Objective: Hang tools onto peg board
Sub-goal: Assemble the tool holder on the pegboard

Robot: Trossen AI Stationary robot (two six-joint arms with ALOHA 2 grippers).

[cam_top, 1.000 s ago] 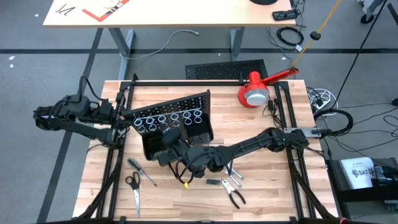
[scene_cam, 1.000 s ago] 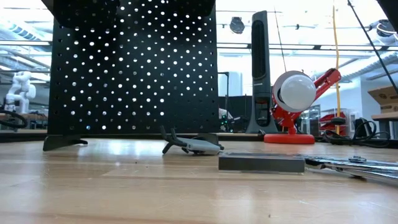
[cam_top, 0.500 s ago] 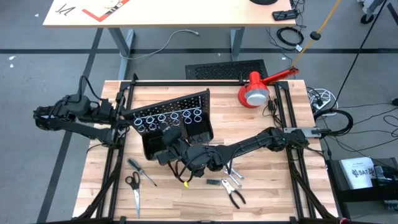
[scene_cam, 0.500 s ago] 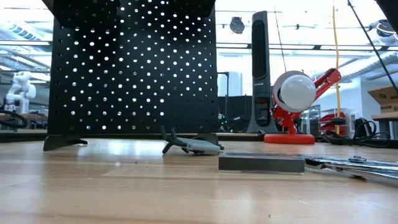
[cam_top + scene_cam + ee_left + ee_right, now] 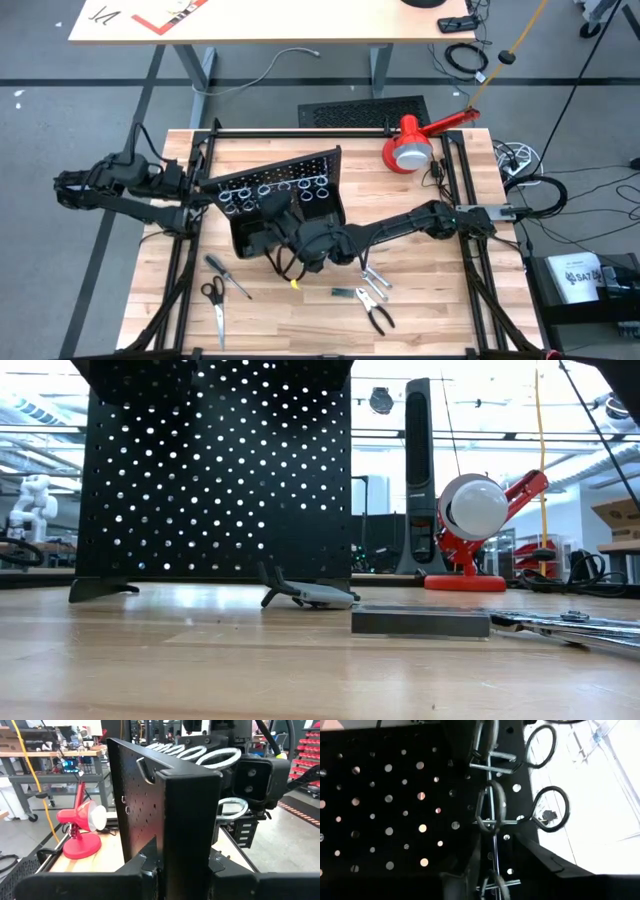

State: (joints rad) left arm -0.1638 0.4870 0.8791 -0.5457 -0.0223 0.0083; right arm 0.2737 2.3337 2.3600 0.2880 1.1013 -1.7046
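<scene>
The black peg board [image 5: 300,165] stands upright on its feet [image 5: 104,588] at the table's far left, with a row of silver rings [image 5: 270,190] on its front. My left gripper [image 5: 203,190] is shut on the board's left edge. My right gripper [image 5: 272,212] is open at the ring row [image 5: 552,810], over the board's bins, and silver rings show between its fingers. A screwdriver [image 5: 229,276], scissors [image 5: 214,303], pliers [image 5: 379,317], a silver wrench [image 5: 372,279] and a small dark piece [image 5: 343,293] lie on the table in front. My left gripper pinches the board's left side edge [image 5: 182,845] between its two fingers, coming level from the table's left. The board stands upright with its feet on the table.
A red-and-white lamp [image 5: 410,145] stands at the far right corner. A flat slotted panel [image 5: 362,110] lies beyond the table's far edge. In the low view a grey tool [image 5: 305,596] and a dark block [image 5: 420,622] lie in front of the board. Bare wood lies at the near right.
My right gripper has moved toward the table's far edge, from in front of the bins closer to the ring row. My left gripper has kept its hold on the board.
</scene>
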